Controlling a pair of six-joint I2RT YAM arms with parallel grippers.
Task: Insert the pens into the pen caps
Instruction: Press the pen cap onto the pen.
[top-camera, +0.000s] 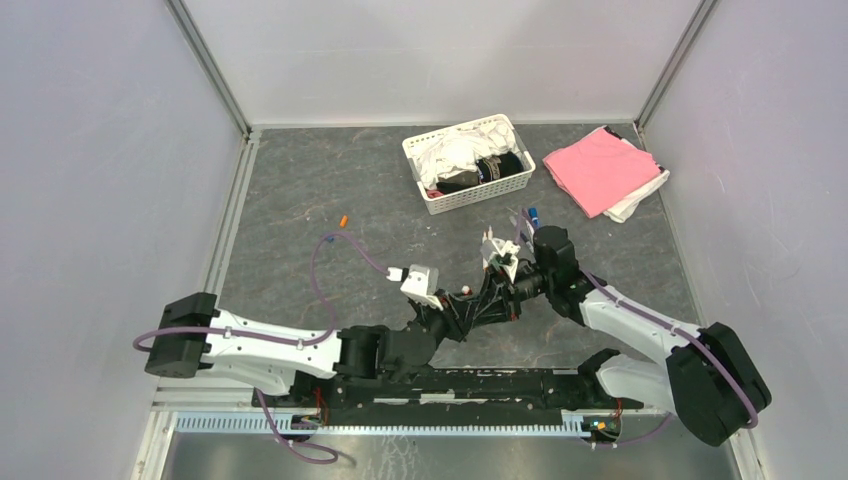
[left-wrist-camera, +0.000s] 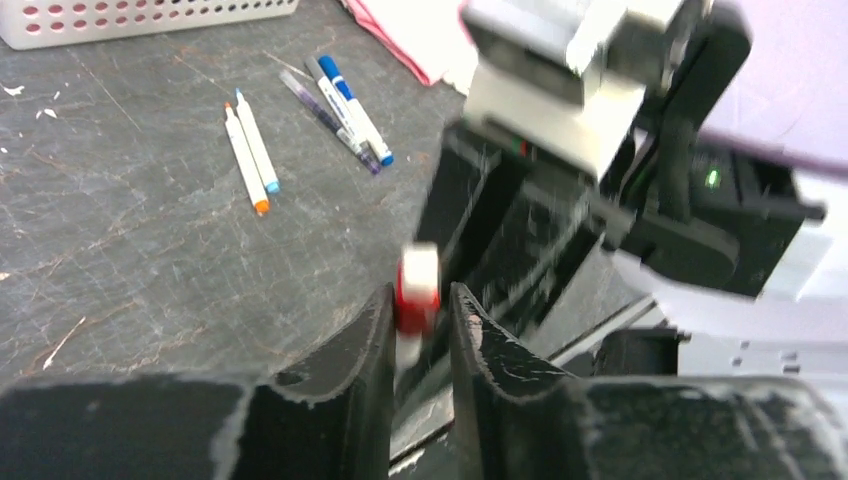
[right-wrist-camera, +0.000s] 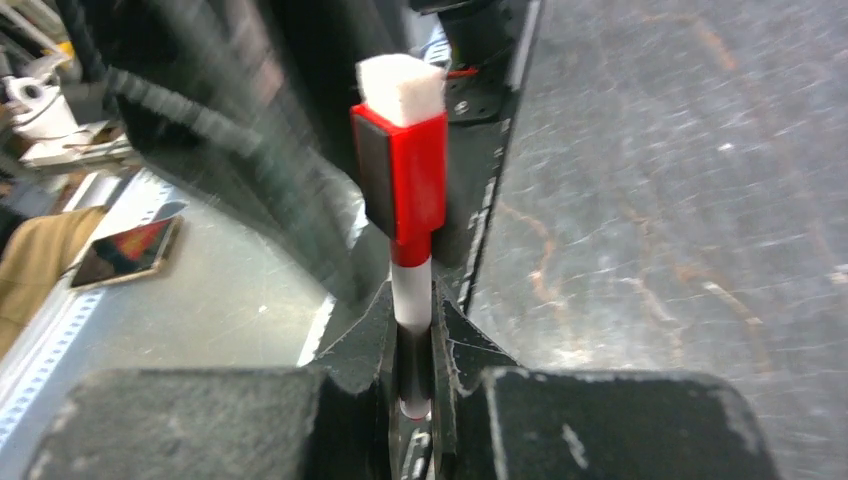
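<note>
Scuffed grey tabletop (top-camera: 300, 190) below; right gripper (right-wrist-camera: 411, 325) pinches a slim red-banded white marker pen (right-wrist-camera: 410, 285) upright (steadying it for capping); left gripper (left-wrist-camera: 420, 305) brackets its red plastic cap (left-wrist-camera: 418, 283), clamped or slack I cannot tell.

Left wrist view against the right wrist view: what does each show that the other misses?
Left wrist only: loose pens lying on the table, a corner of the white basket and some of the pink cloth. Right wrist only: the right end effector clamped on the white barrel of the red pen. Both: the red cap and the grey tabletop.
</note>
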